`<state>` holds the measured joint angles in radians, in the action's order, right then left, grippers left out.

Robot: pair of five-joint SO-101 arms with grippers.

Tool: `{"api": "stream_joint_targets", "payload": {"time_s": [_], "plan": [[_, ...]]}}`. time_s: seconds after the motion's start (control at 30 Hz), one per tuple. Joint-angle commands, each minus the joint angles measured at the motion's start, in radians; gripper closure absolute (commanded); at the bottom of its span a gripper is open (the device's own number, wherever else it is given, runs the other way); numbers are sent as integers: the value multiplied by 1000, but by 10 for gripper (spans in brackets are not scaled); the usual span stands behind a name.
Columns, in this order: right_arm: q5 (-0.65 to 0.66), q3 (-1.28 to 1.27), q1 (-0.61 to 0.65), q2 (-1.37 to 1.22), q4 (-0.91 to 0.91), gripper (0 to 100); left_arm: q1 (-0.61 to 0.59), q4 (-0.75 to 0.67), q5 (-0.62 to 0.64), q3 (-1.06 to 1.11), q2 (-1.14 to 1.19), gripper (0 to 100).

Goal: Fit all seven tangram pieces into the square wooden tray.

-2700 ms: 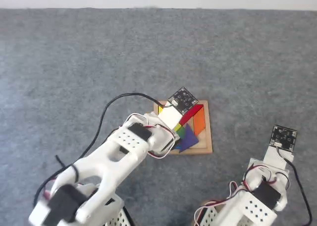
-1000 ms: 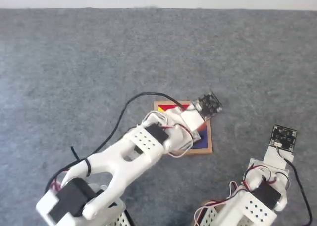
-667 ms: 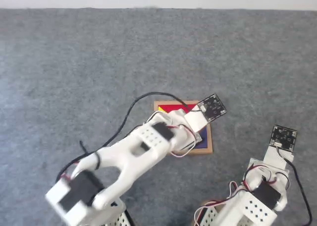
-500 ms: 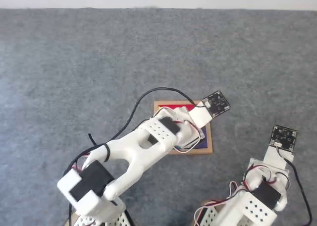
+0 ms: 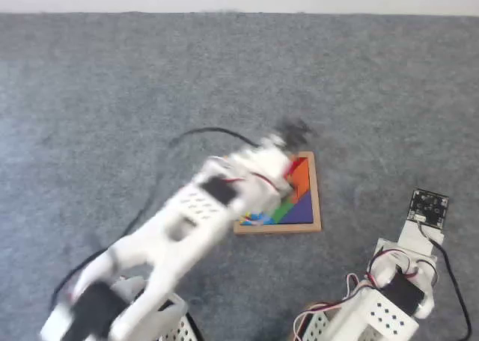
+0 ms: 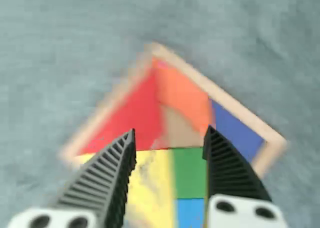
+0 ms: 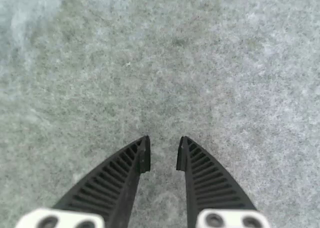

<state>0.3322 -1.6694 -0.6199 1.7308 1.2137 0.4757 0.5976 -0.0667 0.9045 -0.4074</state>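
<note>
While the left arm [image 5: 187, 221] stretches from the near left corner of the table across the square wooden tray [image 5: 317, 199], the right arm [image 5: 389, 303] sits near the table's front right corner, well apart from the tray. The tray lies flat on the grey felt-like table cover [image 5: 112, 94], a little right of centre. It is a shallow square with a pale wood rim. In the high view, its left part is hidden under the left arm. The uncovered part shows an orange piece [image 5: 301, 180] against the right rim. Below that, a dark blue triangle [image 5: 301, 210] lies along the front rim, with a green piece [image 5: 281, 209] beside it.

In the left wrist view, the left gripper [image 6: 170, 133] hangs above the tray with its two black ribbed fingers [image 6: 107, 173] spread wide, holding nothing. Between and beyond them lie a red triangle [image 6: 132, 115], the orange piece, the dark blue triangle, a yellow piece [image 6: 150, 180], the green piece and a light blue piece [image 6: 189, 213]. A tan patch [image 6: 175, 125], the same shade as the wood, sits at the middle. Whether it is bare tray floor or a piece cannot be told.

The right gripper [image 7: 163, 140] points down at bare grey cover. Its fingers are narrowly parted and hold nothing.
</note>
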Motion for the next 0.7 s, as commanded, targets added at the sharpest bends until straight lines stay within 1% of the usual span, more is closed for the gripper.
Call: {"api": "stream_joint_targets", "payload": {"time_s": [0.0,0.13,0.2,0.4,0.57,0.6,0.67], "plan": [[6,-18,5,19,4,898,-138,-28,28,108,-295,795],[9,-18,8,24,1,965,-212,-147,28,335,-543,795],[9,-18,8,24,-10,984,-239,-157,29,412,-658,795],[9,-18,10,24,-13,991,-331,-66,37,599,-976,794],[9,-18,10,24,-13,991,-382,-60,37,780,-1266,794],[9,-18,10,24,-12,991,-382,-35,37,788,-1312,794],[9,-18,10,24,-8,991,-384,89,37,773,-1407,794]]}}
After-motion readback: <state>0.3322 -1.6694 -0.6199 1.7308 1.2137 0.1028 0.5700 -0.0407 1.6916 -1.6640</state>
